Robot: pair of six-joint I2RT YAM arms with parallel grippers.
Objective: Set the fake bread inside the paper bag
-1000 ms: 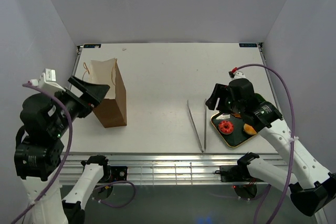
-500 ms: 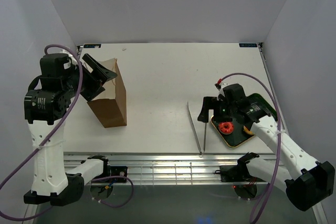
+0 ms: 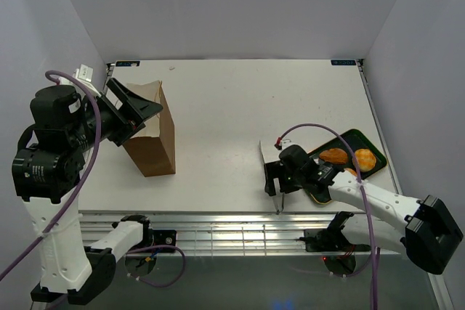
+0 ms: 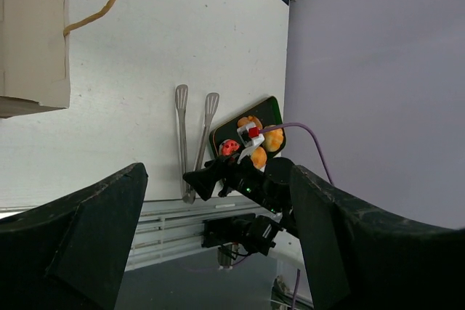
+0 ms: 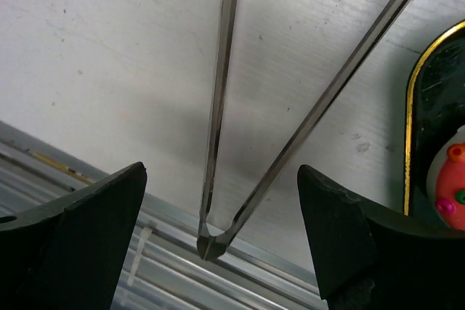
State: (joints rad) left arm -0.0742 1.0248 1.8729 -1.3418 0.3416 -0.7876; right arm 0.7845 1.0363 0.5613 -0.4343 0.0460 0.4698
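While upright, mouth skyward, the paper bag (image 3: pixel 155 143); left fingers (image 4: pixel 87 245) wide near it, right fingers (image 5: pixel 80 230) wide above tongs (image 5: pixel 220 92).

No legible text anywhere, small dark stickers (image 3: pixel 343 62) too tiny to read

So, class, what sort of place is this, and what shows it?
Most likely a robotics lab test cell, not a bakery: a white table boxed in by plain walls, two robot arms mounted at its edge, and toy pastries on a tray.

Bright, even light, soft shadows; wrist views' near fingers (image 5: pixel 73 245) blurred.
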